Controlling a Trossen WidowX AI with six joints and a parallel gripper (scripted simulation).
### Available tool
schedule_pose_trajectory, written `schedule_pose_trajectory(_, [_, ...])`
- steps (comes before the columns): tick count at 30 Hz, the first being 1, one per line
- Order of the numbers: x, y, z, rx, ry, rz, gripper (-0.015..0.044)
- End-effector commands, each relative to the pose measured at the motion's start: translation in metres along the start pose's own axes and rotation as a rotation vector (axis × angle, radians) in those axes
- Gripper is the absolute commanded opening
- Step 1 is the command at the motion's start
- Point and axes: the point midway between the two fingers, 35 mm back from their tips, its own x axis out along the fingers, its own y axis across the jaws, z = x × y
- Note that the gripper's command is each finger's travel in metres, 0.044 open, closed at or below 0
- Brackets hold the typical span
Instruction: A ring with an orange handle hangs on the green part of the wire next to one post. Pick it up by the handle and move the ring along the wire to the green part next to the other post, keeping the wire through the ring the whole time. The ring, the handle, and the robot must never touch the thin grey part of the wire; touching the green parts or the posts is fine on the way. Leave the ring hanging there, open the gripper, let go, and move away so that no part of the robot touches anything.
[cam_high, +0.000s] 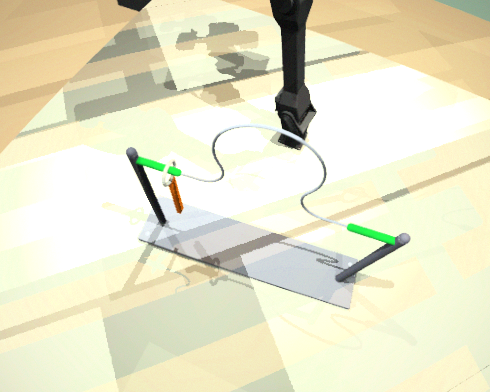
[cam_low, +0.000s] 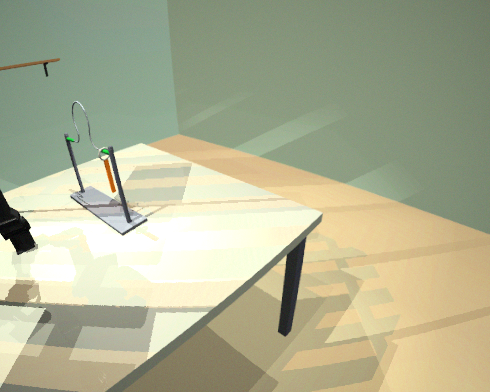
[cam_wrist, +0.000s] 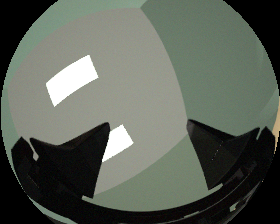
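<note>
Two posts (cam_high: 149, 192) (cam_high: 371, 260) (cam_low: 74, 164) (cam_low: 120, 185), one ring (cam_high: 165, 176) (cam_low: 99, 156); one tool (cam_high: 292, 145) (cam_low: 27, 250) (cam_wrist: 149, 125), wide open, holding nothing.

No readable writing anywhere in the three views.
From where I stand, I can make out no words, labels, brand names, numbers or signs on any surface, whether seen from the top, from the exterior view or from the wrist.
</note>
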Motion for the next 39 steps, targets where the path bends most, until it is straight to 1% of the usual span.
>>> schedule_pose_trajectory(1, [-0.001, -0.002, 0.0, -0.005, 0.002, -0.005, 0.0374])
schedule_pose_trajectory(4, [-0.014, -0.029, -0.007, -0.075, 0.036, -0.071, 0.0295])
schedule_pose_trajectory(9, [-0.05, -0.084, -0.025, -0.218, 0.135, -0.201, 0.0164])
schedule_pose_trajectory(17, [-0.122, -0.156, -0.063, -0.421, 0.355, -0.357, 0.016])
schedule_pose_trajectory(24, [-0.199, -0.199, -0.102, -0.566, 0.595, -0.427, 0.016])
schedule_pose_trajectory(32, [-0.294, -0.222, -0.146, -0.677, 0.885, -0.434, 0.016])
schedule_pose_trajectory(39, [-0.38, -0.218, -0.182, -0.73, 1.141, -0.365, 0.016])
